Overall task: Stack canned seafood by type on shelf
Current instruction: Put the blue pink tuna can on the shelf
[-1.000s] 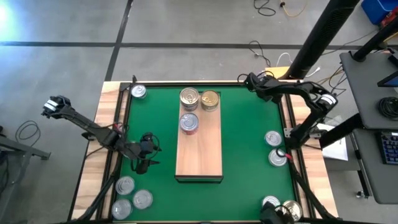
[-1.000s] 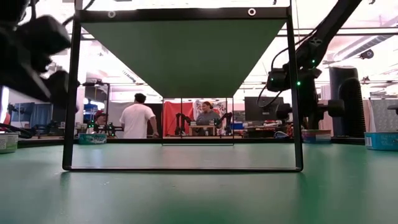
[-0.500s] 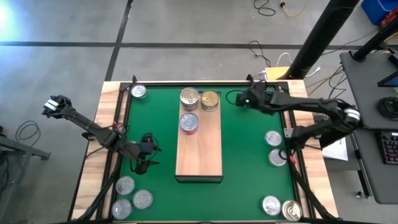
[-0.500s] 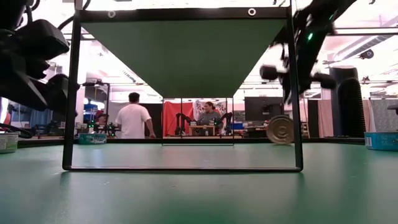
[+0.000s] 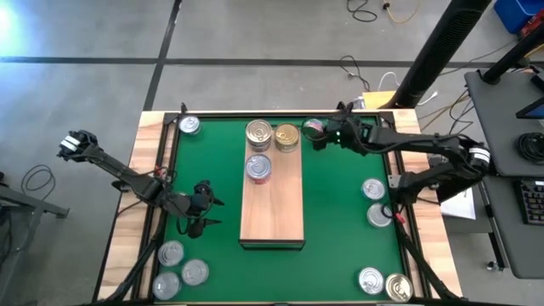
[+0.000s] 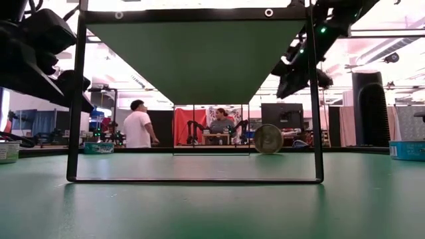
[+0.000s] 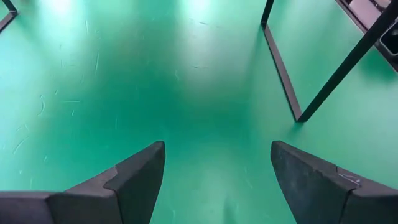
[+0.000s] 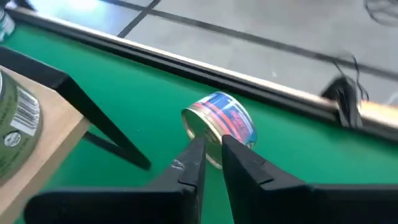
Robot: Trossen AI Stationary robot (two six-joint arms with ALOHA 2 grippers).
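Right claw (image 8: pixel 211 149) empty, nearly shut above can (image 8: pixel 221 124) on its side beside shelf (image 5: pixel 272 204); thin grip, could slip and roll. Left claw (image 7: pixel 214 174) spread, idle.

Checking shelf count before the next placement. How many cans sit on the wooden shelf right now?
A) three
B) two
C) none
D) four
A: the high view shows three cans on the shelf, all at its far end: a silver-topped can beside a gold-topped can, and a red-sided can just in front of them.
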